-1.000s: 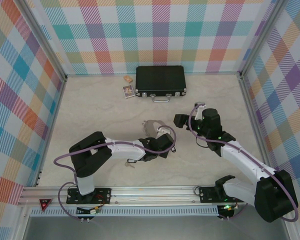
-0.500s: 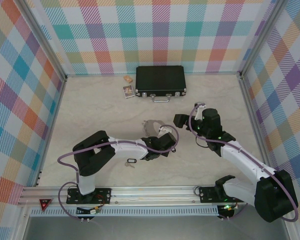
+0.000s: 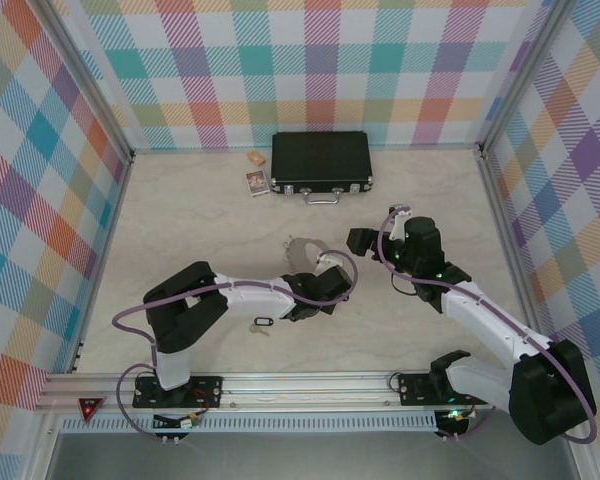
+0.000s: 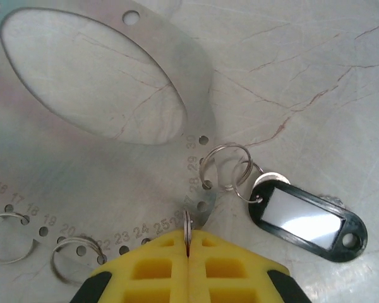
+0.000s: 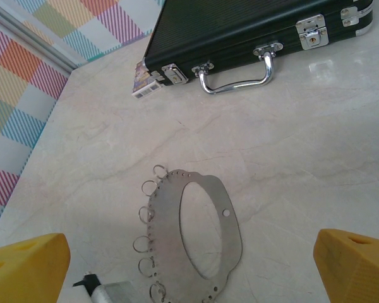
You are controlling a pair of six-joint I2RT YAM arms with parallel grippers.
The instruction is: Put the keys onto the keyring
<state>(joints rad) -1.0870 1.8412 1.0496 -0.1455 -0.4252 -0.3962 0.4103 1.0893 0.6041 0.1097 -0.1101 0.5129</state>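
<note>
Firmly, a loop point(image 4: 187, 222) at the keyring's point(image 4: 114, 183) rim is pinched by the left hand point(image 4: 188, 243); the right hand point(image 5: 191, 262) is held open.

2 white-and-black arms point(image 3: 250, 293), purple cables point(image 3: 116, 320), yellow fingers point(image 4: 145, 271)

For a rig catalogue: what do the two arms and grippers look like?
Both the left arm and right arm have white links between black joint housings, with purple cables looped alongside. The left fingertips are yellow with square recesses; the right fingertips yellow with recesses too.
</note>
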